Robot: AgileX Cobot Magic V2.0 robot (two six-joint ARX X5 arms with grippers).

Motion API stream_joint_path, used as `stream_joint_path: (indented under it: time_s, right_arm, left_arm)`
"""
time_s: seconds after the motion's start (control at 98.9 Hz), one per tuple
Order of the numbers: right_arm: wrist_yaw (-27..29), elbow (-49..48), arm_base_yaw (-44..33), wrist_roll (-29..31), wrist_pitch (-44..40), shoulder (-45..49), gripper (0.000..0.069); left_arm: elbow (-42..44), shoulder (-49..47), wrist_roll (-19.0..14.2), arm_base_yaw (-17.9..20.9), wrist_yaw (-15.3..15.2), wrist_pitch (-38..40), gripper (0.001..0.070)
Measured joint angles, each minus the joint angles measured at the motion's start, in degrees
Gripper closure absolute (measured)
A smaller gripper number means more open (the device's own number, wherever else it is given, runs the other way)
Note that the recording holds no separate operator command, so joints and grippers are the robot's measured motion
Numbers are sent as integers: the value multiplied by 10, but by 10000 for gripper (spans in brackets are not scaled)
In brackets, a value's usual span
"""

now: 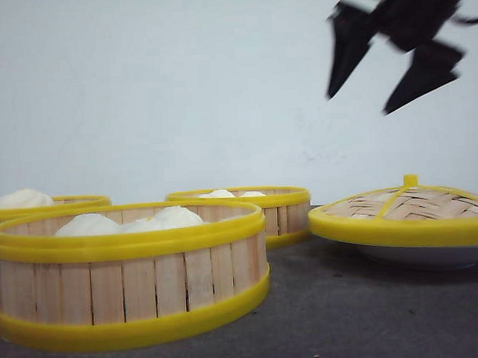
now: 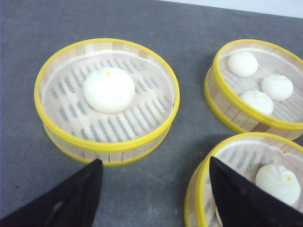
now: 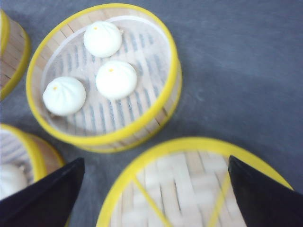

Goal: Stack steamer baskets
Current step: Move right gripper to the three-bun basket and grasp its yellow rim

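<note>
Baskets (image 1: 132, 269) (image 1: 248, 214) (image 1: 36, 206) holding buns sit apart on the desk (image 1: 346, 317), the lid (image 1: 405, 212) at 3 o'clock. Right fingers (image 1: 396, 63) hang spread and empty above it; left fingers (image 2: 156, 194) look open too, seemingly holding nothing.

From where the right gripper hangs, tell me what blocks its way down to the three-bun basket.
Nothing visible does. The open right gripper hangs high above the lid; the three-bun basket lies uncovered beside that lid, with bare table around it.
</note>
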Motion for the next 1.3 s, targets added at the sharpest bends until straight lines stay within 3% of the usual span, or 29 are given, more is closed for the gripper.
stream_joint_path:
  time_s: [0.051, 0.395, 0.83, 1.032, 1.163, 1.305]
  right_arm:
    - [9, 55, 10, 1, -1, 71, 92]
    - [42, 221, 25, -1, -39, 251, 115]
    - [106, 303, 47, -3, -57, 357, 170]
    - [107, 303, 47, -3, -62, 371, 247]
    - [107, 303, 46, -2, -60, 371, 422]
    - [107, 303, 47, 8, -59, 372, 525]
  left_arm:
    - [0, 1, 0, 0, 0, 0, 277]
    - [0, 1, 0, 0, 0, 0, 277]
    - [0, 1, 0, 0, 0, 0, 277]
    - [0, 1, 0, 0, 0, 0, 277]
    - [0, 1, 0, 0, 0, 0, 277]
    - [0, 1, 2, 0, 0, 0, 277]
